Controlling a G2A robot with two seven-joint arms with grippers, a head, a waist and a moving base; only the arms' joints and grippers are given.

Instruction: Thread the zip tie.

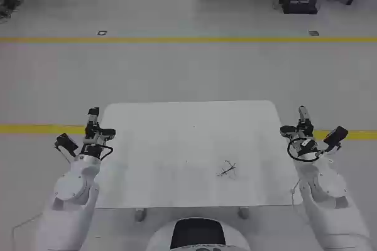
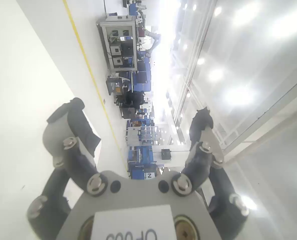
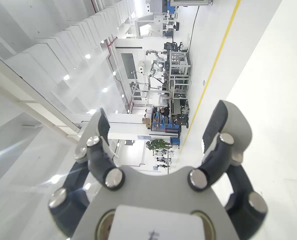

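A thin dark zip tie (image 1: 227,169) lies loosely bent on the white table (image 1: 176,150), right of centre and toward the front edge. My left gripper (image 1: 92,114) is raised at the table's left edge, far from the tie; in the left wrist view (image 2: 140,107) its fingers stand wide apart with nothing between them. My right gripper (image 1: 302,113) is raised just beyond the table's right edge; in the right wrist view (image 3: 163,113) it is open and holds nothing. Both wrist views look out across the room, not at the tie.
The white table has rounded corners and a bare top around the tie. A yellow floor line (image 1: 25,128) runs behind both arms, and another (image 1: 188,39) lies farther back. Machine racks (image 2: 118,46) stand in the distant hall.
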